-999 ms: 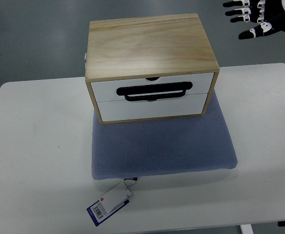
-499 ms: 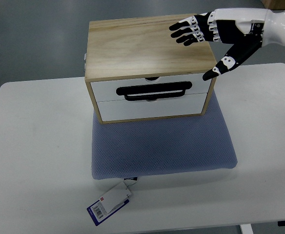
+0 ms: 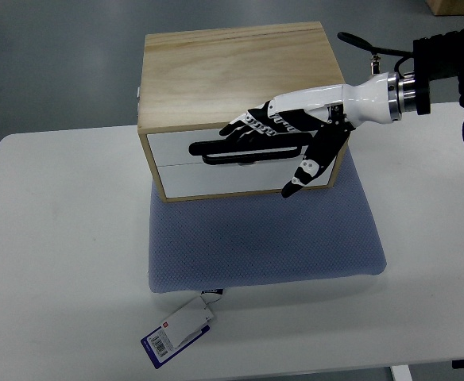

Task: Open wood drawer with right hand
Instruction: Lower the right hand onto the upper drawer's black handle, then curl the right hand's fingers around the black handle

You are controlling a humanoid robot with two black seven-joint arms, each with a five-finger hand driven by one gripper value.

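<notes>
A light wood drawer box (image 3: 236, 71) with two white drawer fronts stands on a blue-grey mat (image 3: 264, 238). The upper front (image 3: 172, 147) carries a long black handle (image 3: 208, 148). Both drawers look closed. My right hand (image 3: 284, 135) reaches in from the right, fingers spread and extended in front of the upper drawer front, fingertips (image 3: 244, 127) over the handle's middle, thumb (image 3: 303, 175) pointing down over the lower front. It grasps nothing. The left arm is out of view.
The box and mat sit on a white table (image 3: 57, 238). A blue-and-white tag (image 3: 176, 329) lies on the table at the mat's front left corner. Grey floor lies beyond the table's far edge.
My right hand has come down from above the box's top right corner to the front of the upper drawer, moving left and toward the handle. The drawers have not moved.
</notes>
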